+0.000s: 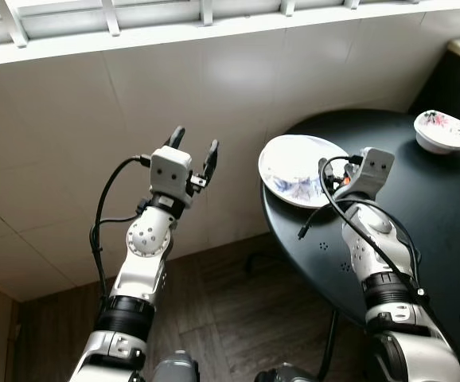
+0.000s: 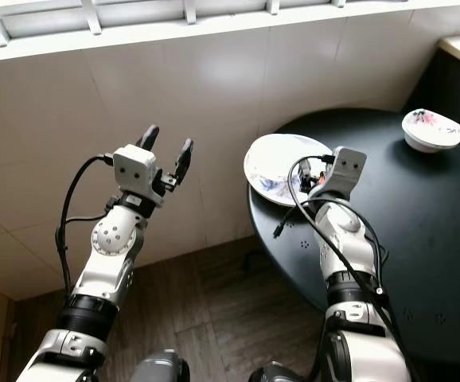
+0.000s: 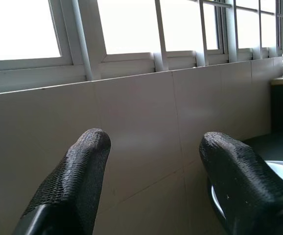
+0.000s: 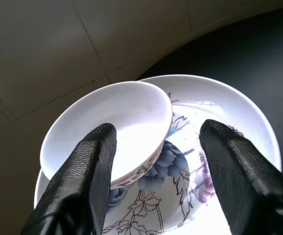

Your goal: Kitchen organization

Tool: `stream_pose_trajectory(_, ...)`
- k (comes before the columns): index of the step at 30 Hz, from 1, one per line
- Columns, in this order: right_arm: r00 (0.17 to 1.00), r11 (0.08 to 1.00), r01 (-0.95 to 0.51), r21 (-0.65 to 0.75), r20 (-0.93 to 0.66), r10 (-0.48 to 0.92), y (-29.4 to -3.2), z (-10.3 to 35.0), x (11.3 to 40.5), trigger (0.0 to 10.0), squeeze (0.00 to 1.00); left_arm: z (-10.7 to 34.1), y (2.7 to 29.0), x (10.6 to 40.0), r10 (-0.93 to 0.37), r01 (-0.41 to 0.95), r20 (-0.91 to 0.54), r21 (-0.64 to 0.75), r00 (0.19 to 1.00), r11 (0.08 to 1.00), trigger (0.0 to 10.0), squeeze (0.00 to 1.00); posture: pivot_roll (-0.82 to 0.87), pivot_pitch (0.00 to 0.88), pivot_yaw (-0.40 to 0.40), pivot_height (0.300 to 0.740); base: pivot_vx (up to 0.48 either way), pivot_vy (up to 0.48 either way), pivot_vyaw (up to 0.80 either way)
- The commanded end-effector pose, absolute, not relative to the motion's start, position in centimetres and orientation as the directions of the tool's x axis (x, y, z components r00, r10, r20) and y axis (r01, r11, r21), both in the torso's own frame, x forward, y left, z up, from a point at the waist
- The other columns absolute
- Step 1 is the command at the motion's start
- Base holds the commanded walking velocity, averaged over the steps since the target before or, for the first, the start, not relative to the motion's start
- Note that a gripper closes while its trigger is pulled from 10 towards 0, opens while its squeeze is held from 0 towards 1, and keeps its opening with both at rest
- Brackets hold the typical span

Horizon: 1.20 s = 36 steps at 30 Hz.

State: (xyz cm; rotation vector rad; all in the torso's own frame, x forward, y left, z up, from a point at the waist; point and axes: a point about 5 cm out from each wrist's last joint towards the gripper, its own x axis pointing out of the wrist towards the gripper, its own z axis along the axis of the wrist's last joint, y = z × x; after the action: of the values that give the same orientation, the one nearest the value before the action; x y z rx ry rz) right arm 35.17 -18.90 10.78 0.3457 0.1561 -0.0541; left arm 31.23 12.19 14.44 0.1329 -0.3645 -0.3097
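A tiled wall [image 1: 71,143] is standing under a barred window [image 3: 131,29]; a round black bench [image 1: 421,231] is sitting at three o'clock; the right tool [image 4: 156,171] is hanging wide open just over a small bowl [image 4: 112,132] lying tilted in a flowered plate [image 4: 229,127] at the bench's left edge; another bowl [image 1: 443,130] is waiting at one o'clock; the left tool [image 1: 192,151] is pointing at the wall, wide and empty; I think the tidying is only starting; nothing is being held.

1. We can read no text, label, brand or number anywhere; the plate [image 4: 220,122] and small bowl [image 4: 107,127] carry only painted flowers (blue and purple), no lettering.
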Motion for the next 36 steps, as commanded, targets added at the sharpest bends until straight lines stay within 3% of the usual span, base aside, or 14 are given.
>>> stream_pose_trajectory(1, 0.982, 0.918, 0.097, 0.384, -0.185, -0.026, -19.2, 10.7, 35.4, 10.0, 0.00, 14.6, 11.9, 31.3, -0.332, 0.282, 0.329, 0.191, 0.884, 0.940, 10.0, 0.00, 0.17, 0.000, -0.064, 0.740, 0.000, 0.000, 0.00)
stream_pose_trajectory(15, 0.947, 0.814, 0.174, 0.555, -0.321, 0.016, -19.4, 7.9, 35.3, 10.0, 0.00, 14.3, 11.8, 31.2, -0.336, 0.286, 0.316, 0.196, 0.887, 0.938, 10.0, 0.00, 0.17, 0.000, -0.064, 0.740, 0.000, 0.000, 0.00)
stream_pose_trajectory(23, 0.922, 0.781, 0.247, 0.573, -0.386, -0.009, -19.7, 6.8, 34.9, 10.0, 0.00, 14.2, 11.9, 31.2, -0.331, 0.280, 0.310, 0.200, 0.891, 0.939, 10.0, 0.00, 0.17, 0.000, -0.065, 0.740, 0.000, 0.000, 0.00)
stream_pose_trajectory(36, 0.928, 0.774, 0.298, 0.559, -0.359, -0.098, -20.4, 8.3, 35.5, 10.0, 0.00, 14.1, 11.9, 31.1, -0.329, 0.278, 0.308, 0.200, 0.893, 0.940, 10.0, 0.00, 0.17, 0.000, -0.063, 0.740, 0.000, 0.000, 0.00)
